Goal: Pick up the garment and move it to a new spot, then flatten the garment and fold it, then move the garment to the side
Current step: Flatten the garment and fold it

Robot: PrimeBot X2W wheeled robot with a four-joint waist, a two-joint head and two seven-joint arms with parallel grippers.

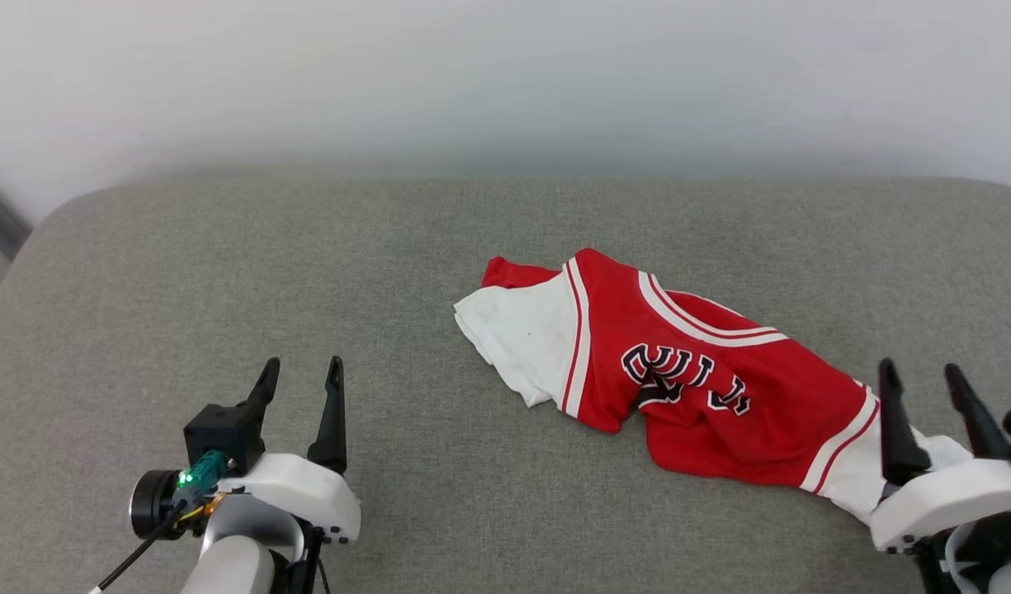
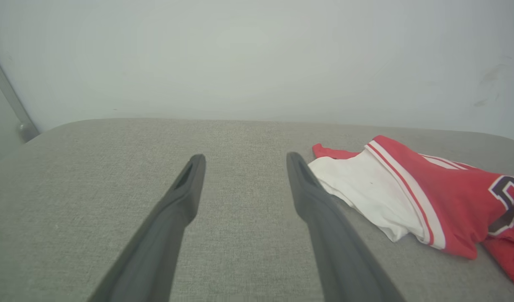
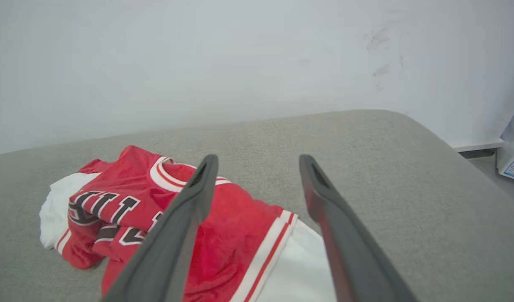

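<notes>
Head view: shirt (image 1: 695,371) lies crumpled on grey cushion (image 1: 389,272), long axis far-left to near-right. Right gripper (image 1: 918,365) is open at its near white sleeve, so nearer. Left gripper (image 1: 304,360) is open, well apart. Left wrist: shirt off right. Right wrist: sleeve under spread fingers.

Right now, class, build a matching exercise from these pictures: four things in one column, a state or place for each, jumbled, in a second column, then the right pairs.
Column one
1. garment
2. left tool
3. right tool
4. padded surface

Column two
A. open, over the garment's end
B. grey, woven
C. crumpled, lettering showing
D. open, apart from the garment

Pairs: 1-C, 2-D, 3-A, 4-B
</notes>
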